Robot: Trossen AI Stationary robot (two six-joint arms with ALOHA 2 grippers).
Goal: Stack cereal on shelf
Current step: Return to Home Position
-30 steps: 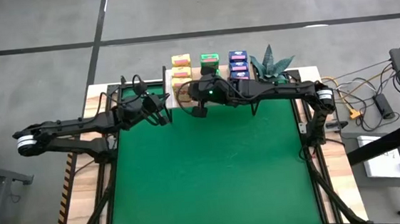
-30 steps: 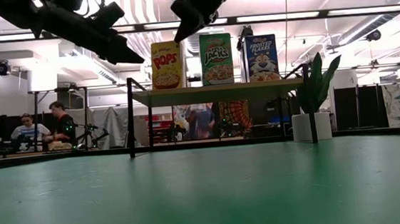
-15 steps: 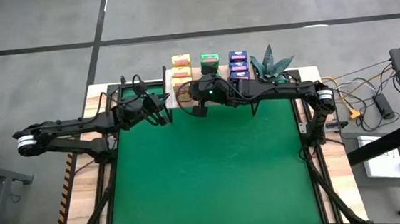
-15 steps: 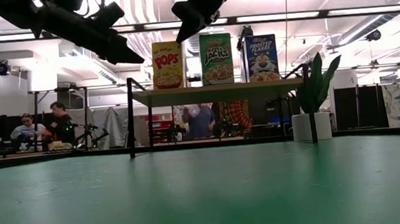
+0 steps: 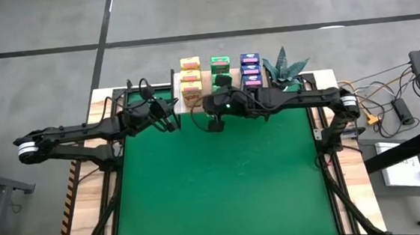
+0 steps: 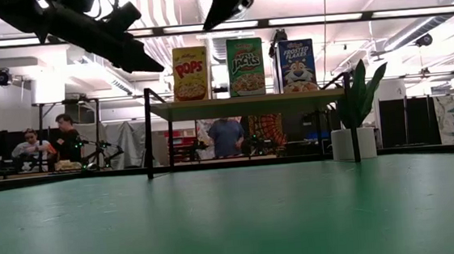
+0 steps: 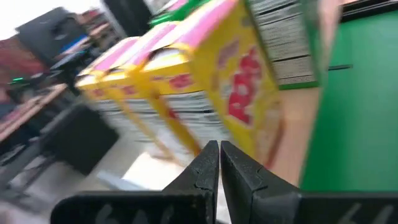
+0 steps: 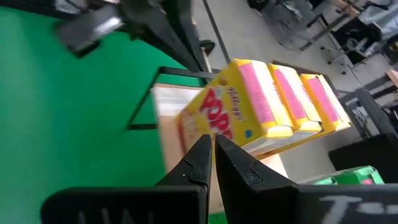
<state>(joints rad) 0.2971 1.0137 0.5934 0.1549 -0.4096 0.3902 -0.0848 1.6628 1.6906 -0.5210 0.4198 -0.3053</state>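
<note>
The cereal boxes stand upright in three rows on the shelf at the table's far edge: yellow, green and blue. The low view shows the front yellow, green and blue boxes resting on the pale plank. My left gripper hovers shut just left of the shelf, near the yellow boxes. My right gripper hovers shut in front of the shelf, with the yellow boxes ahead of it. Neither holds anything.
A potted spiky plant stands at the shelf's right end, also seen in the low view. The green mat stretches bare toward the near edge. People sit and stand in the room beyond the table.
My right gripper has drawn back a little from the shelf toward the table's near edge and slightly right, staying shut. The boxes have kept their places.
</note>
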